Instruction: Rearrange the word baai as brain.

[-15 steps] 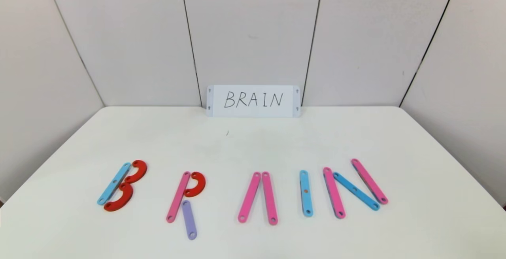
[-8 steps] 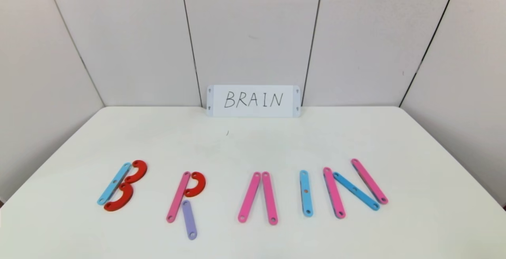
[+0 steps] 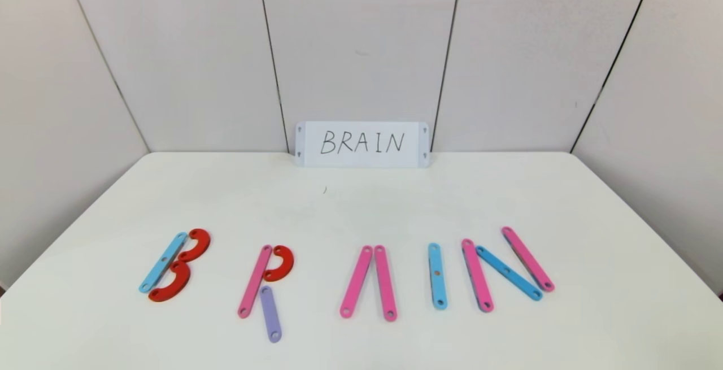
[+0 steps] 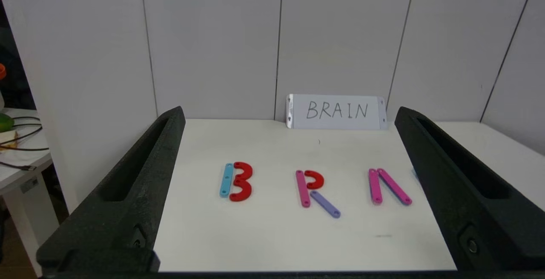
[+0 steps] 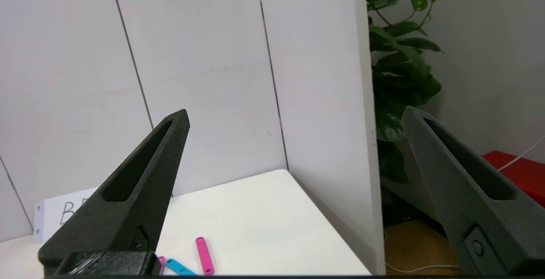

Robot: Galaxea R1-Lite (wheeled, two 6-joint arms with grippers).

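white card [image 3: 361, 144] — handwritten "BRAIN"

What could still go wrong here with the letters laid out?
1. The A has no crossbar; a checker might reject it.
2. In the R the purple bar lies loose below the red curve; a nudge would likely break the letter.
3. The N has its blue diagonal pressed against two pink bars; shifting one may drag the others.
Both grippers, left and right, are open, off the table.

Matt plastic-looking letter bars [image 3: 357, 281] lie on a smooth white table [image 3: 361, 200].
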